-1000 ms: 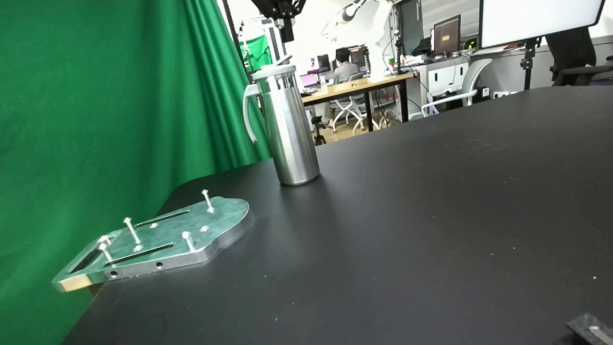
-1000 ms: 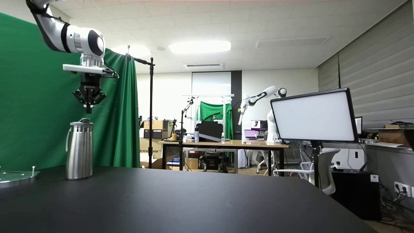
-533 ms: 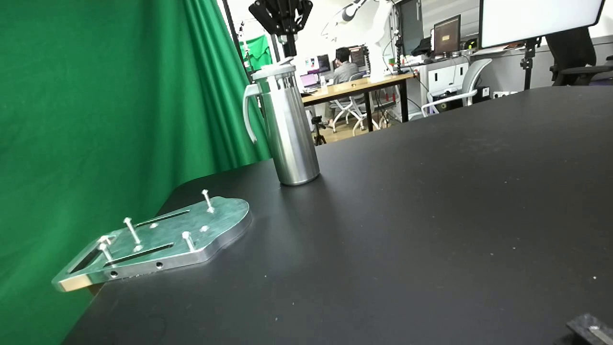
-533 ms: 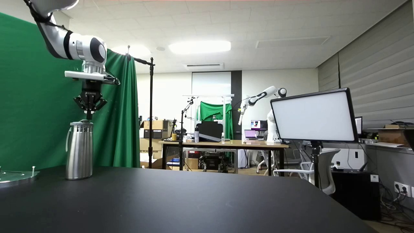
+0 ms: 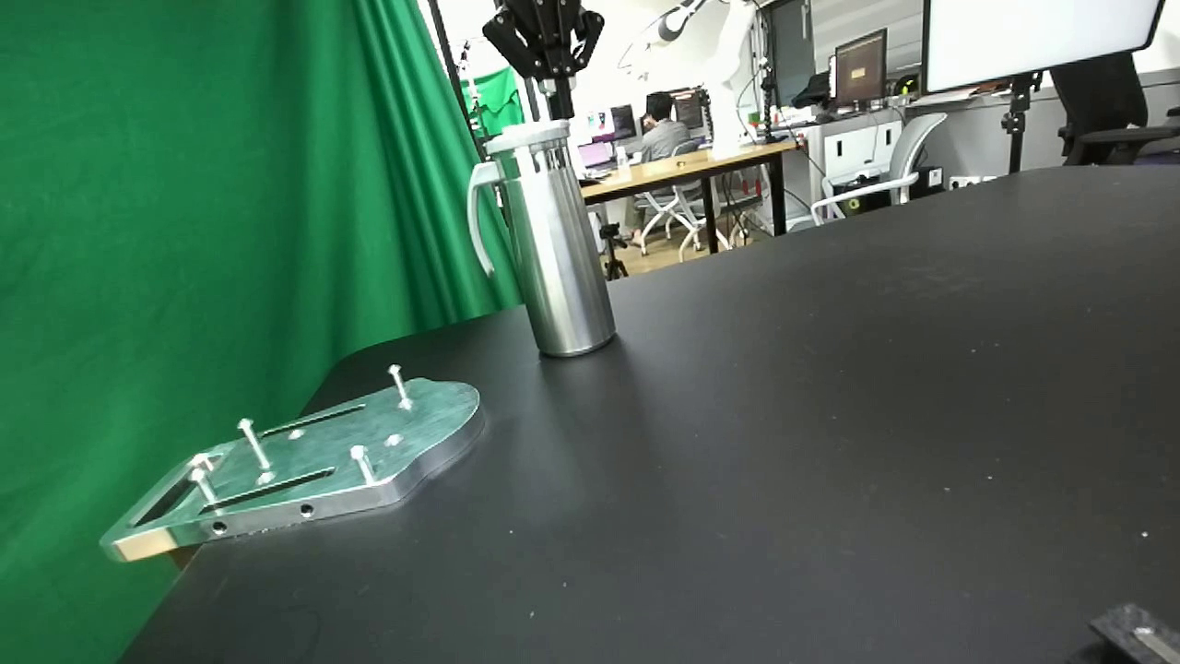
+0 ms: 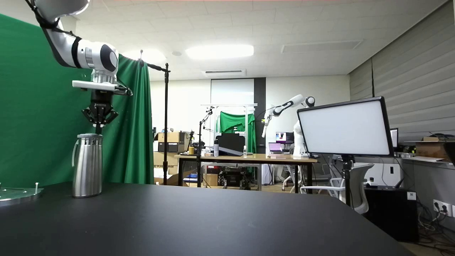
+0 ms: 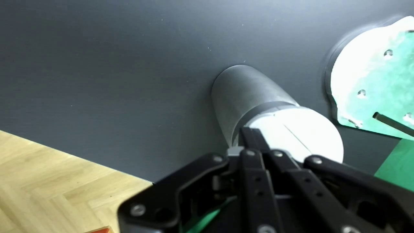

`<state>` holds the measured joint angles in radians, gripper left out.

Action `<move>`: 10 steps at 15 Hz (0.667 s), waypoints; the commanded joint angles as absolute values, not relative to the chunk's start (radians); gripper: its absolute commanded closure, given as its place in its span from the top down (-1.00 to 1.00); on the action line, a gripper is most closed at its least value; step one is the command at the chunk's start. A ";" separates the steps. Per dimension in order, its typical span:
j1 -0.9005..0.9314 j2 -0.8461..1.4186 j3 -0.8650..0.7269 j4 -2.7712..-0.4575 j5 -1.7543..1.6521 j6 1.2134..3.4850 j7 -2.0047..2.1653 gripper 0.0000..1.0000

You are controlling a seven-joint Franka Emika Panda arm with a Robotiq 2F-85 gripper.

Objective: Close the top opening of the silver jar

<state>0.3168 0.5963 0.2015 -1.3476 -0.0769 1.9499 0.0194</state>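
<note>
The silver jar [image 5: 560, 254] was set upright on the black table [image 5: 784, 415]. Near the jar, but apart from it, a green-topped plate [image 5: 323, 443] studded with bolts [image 5: 253, 443] was laid. Behind the jar, in both exterior views, a green curtain [image 5: 230, 184] was hung. Well apart from the jar a light panel [image 6: 343, 127] was placed and, farther, a wooden table [image 6: 256, 158] with a white robot arm [image 6: 291, 101] mounted on it, behind which a seated person [image 5: 662, 138] was seen in an exterior view. Above the jar the gripper [image 5: 561, 99] was pointed downward, its 2 fingers [image 7: 254, 168] closed against each other. Their tips were held at the rim of the jar's pale lid [image 7: 307, 132]; whether it was touched could not be made out. The jar was placed below the fingertips, its lid partly hidden by them in the wrist view, the uncovered part seen flat.
</note>
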 commanded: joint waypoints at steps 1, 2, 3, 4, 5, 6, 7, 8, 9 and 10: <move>0.329 0.604 0.194 -1.300 -0.066 1.917 0.025 -1.00; 0.328 0.590 0.196 -1.302 -0.063 1.920 0.025 -1.00; 0.328 0.578 0.197 -1.304 -0.061 1.925 0.026 -1.00; 0.328 0.562 0.198 -1.308 -0.059 1.928 0.026 -1.00; 0.329 0.545 0.197 -1.315 -0.058 1.926 0.033 -1.00; 0.329 0.525 0.194 -1.329 -0.061 1.928 0.040 -0.48; 0.318 0.500 0.202 -1.354 -0.062 1.932 0.041 -0.46; 0.316 0.483 0.202 -1.366 -0.062 1.931 0.042 -0.37; 0.312 0.464 0.201 -1.381 -0.057 1.924 0.043 -0.21; 0.307 0.445 0.201 -1.398 -0.052 1.919 0.044 -0.09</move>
<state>0.3217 0.5197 0.2021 -1.3317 -0.0714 1.9408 0.0212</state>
